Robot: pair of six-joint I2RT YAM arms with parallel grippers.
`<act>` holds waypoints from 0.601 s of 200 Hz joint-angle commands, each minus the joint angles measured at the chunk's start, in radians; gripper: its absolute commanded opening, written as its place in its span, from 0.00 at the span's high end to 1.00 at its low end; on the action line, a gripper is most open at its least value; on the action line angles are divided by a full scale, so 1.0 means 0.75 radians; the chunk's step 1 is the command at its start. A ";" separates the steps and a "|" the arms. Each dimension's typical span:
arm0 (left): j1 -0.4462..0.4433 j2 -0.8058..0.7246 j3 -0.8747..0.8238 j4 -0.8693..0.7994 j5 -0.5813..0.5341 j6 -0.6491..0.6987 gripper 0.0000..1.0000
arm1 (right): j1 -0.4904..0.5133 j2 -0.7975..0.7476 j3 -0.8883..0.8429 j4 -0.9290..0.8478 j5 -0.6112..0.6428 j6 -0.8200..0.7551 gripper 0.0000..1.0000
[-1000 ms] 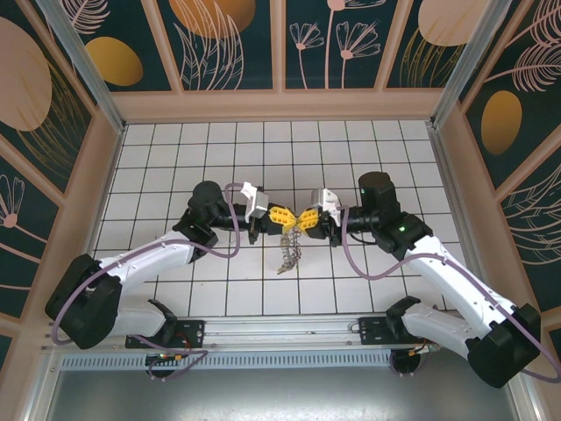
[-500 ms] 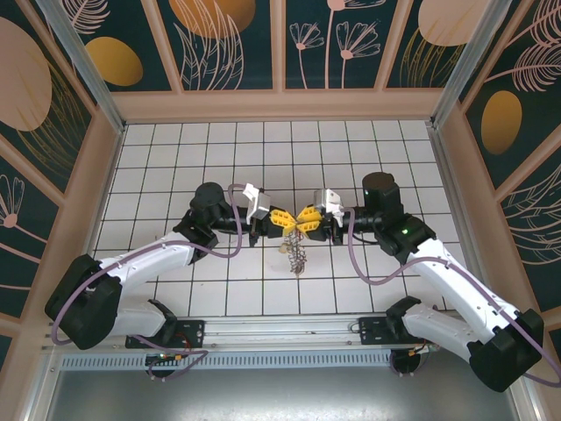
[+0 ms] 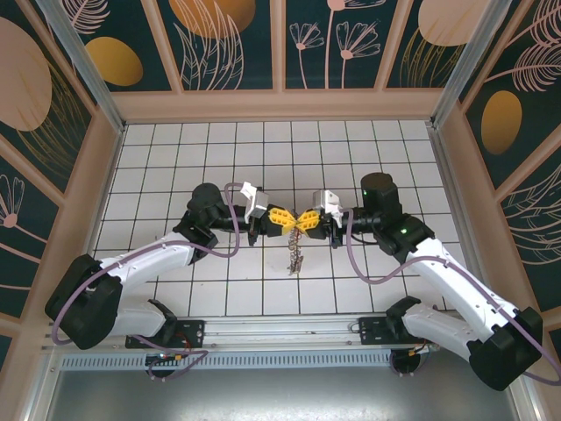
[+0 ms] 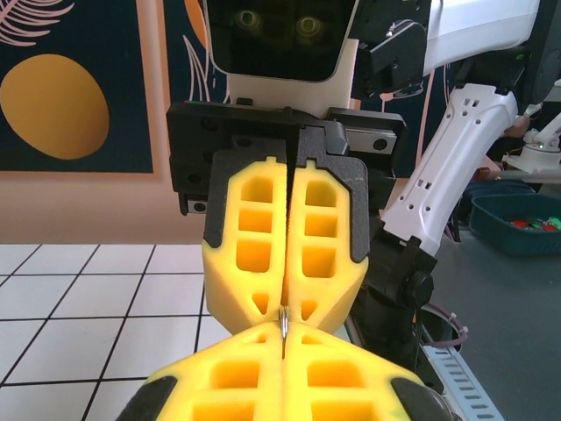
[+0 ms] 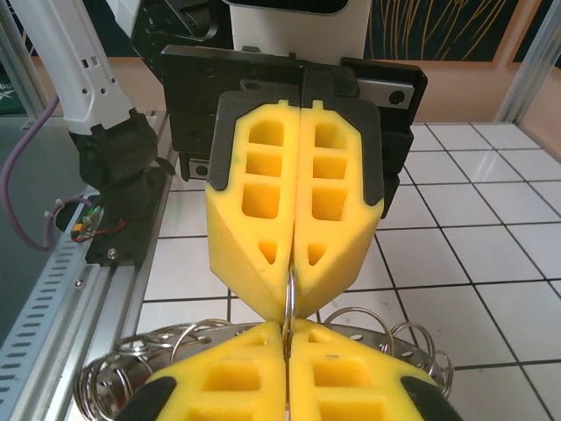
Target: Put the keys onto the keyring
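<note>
My left gripper (image 3: 282, 217) and right gripper (image 3: 307, 219) meet tip to tip above the middle of the tiled floor. Both are shut on the same thin metal ring of the keyring (image 3: 294, 248), whose bunch of small metal pieces hangs below them. In the right wrist view the ring (image 5: 287, 309) stands edge-on between my right gripper's (image 5: 286, 333) yellow pads and the left gripper's pads (image 5: 254, 219) facing it; the fringe of small rings (image 5: 412, 338) spreads underneath. In the left wrist view a sliver of the ring (image 4: 284, 323) is pinched where both pairs of pads touch. The keys with coloured tags are out of view.
White tiled floor (image 3: 175, 158) is boxed in by tan walls with dark painted panels. A metal rail (image 3: 280, 329) with the arm bases runs along the near edge. The two arms reach in from the left and right.
Both grippers have stayed pinched tip to tip. The hanging bunch has swung slightly from the left to straight under them, and the right arm has shifted a little.
</note>
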 commanded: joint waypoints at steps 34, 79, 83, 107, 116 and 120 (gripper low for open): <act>-0.007 -0.086 0.047 -0.241 -0.016 0.155 0.88 | 0.006 0.003 0.009 -0.017 -0.005 -0.046 1.00; -0.008 -0.089 0.325 -1.243 -0.152 0.724 0.77 | 0.030 0.037 0.080 -0.245 0.146 -0.179 1.00; -0.008 -0.083 0.339 -1.298 -0.161 0.758 0.77 | 0.032 0.041 0.085 -0.254 0.153 -0.186 1.00; -0.008 -0.060 0.361 -1.403 -0.167 0.809 0.76 | 0.059 0.069 0.102 -0.260 0.186 -0.197 1.00; -0.008 -0.053 0.358 -1.391 -0.158 0.791 0.73 | 0.073 0.081 0.108 -0.251 0.192 -0.197 1.00; -0.009 -0.049 0.359 -1.387 -0.144 0.787 0.72 | 0.076 0.085 0.109 -0.246 0.195 -0.195 1.00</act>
